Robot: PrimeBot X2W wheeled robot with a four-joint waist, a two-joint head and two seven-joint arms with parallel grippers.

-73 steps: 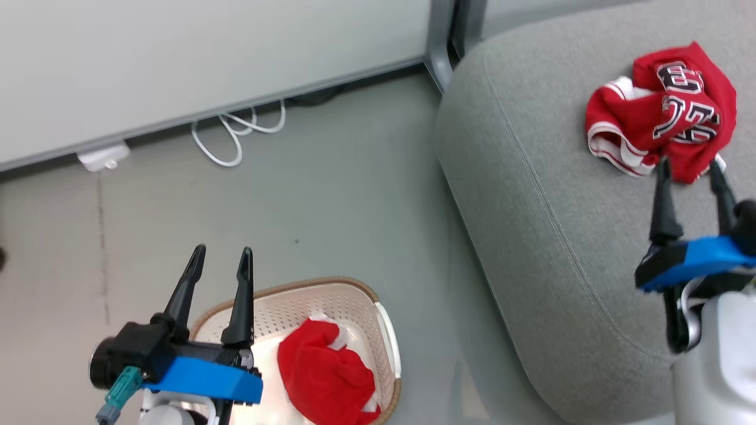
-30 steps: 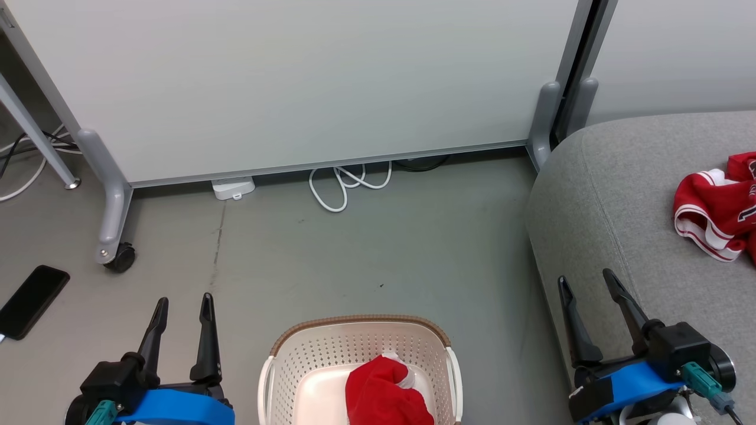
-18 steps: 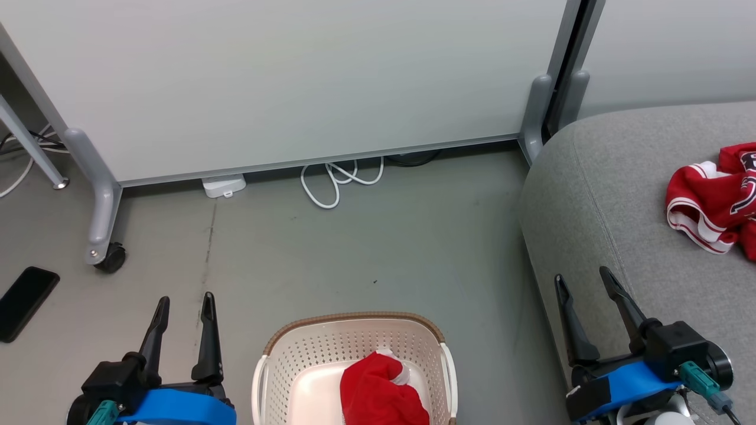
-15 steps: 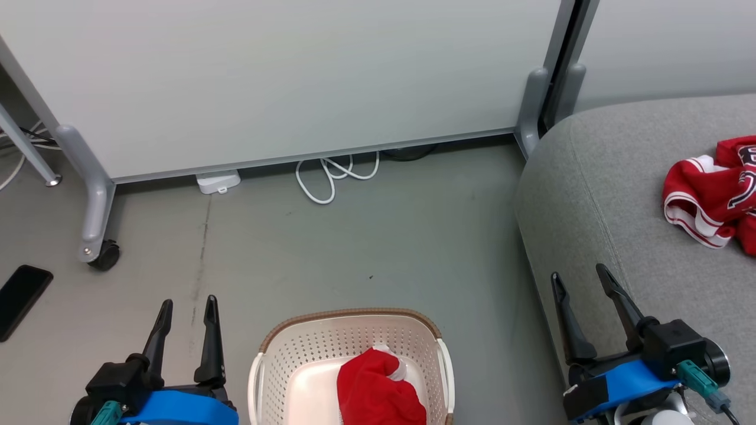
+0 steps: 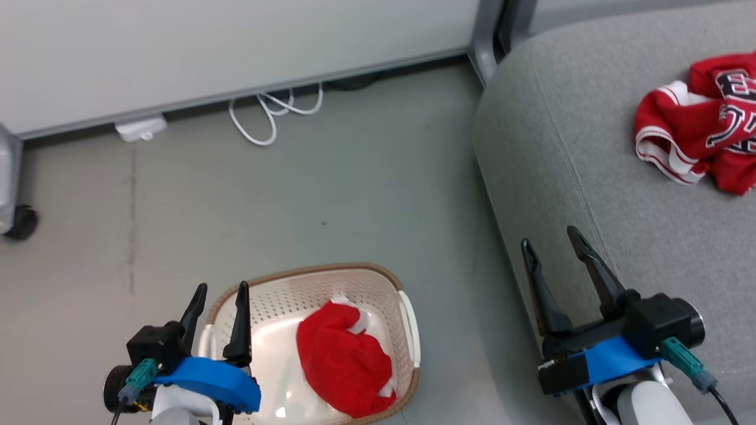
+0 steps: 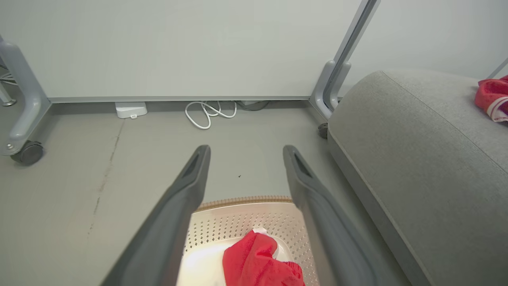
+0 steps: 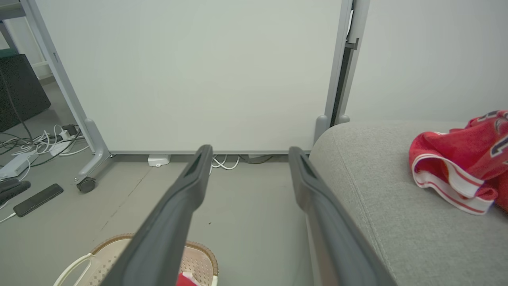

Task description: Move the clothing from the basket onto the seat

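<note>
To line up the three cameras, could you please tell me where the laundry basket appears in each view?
Head view: the basket is at bottom centre-left, beside the left gripper.
Left wrist view: the basket is at bottom centre, between that gripper's fingers.
Right wrist view: the basket is at bottom left, partly behind the right gripper.
Shared landmark: the white cable coil at the foot of the panel.

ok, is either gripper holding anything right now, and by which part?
Nothing is held. The left gripper and right gripper are both open and empty. The plain red garment lies in the basket; the jersey lies on the seat.
</note>
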